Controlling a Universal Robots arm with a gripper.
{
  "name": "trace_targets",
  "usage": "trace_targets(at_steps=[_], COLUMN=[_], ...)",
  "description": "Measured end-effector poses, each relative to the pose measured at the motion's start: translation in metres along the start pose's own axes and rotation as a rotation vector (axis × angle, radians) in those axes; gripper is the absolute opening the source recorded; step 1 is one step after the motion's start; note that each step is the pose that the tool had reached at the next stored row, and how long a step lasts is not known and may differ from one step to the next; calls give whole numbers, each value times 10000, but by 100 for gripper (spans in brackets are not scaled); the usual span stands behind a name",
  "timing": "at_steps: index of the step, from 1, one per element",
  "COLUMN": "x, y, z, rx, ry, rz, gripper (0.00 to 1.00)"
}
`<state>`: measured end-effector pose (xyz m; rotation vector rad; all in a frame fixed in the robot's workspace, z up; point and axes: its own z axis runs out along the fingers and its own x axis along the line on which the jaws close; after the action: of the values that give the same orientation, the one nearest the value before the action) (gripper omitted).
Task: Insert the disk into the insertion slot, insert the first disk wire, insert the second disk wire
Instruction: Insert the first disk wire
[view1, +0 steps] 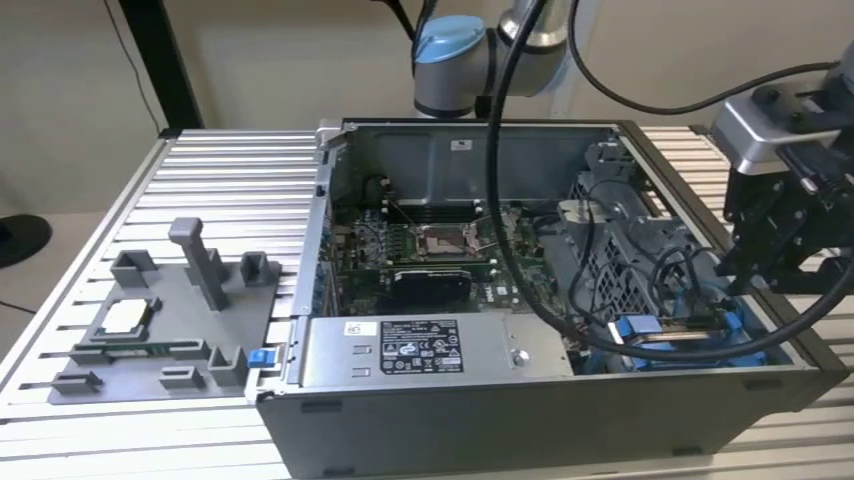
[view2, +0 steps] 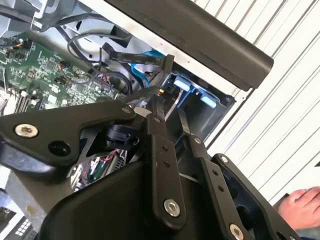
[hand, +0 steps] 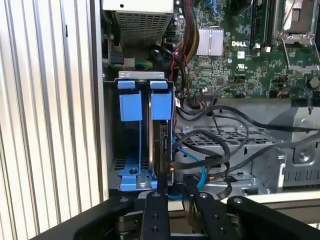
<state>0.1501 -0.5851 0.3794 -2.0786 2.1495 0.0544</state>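
Silver-grey hard drive in blue plastic carrier (hand: 162, 150) stands edgewise in grey perforated metal bay (hand: 141, 75). Judged rigid, weighty, shock-sensitive; grasp by carrier edges. Black gripper (hand: 174, 190): jaws narrowly parted, empty.

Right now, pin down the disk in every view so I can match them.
Exterior view: the disk lies in the near corner of the case, at the exterior view's right.
First wrist view: the disk stands edge-on in the insertion slot, on the motherboard side.
Second wrist view: its blue carrier tab is the one nearer the motherboard.
Shared landmark: the green motherboard.
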Motion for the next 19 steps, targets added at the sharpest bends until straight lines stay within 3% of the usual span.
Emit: trace_targets(at_steps=[8,15,19], x=[-6,-12,-13], y=[-236,-453,-498], z=[21,38,49], rx=[-668,-991,-1261], ry=[23,36,44], rz=[89,102,59], gripper=[0,0,0])
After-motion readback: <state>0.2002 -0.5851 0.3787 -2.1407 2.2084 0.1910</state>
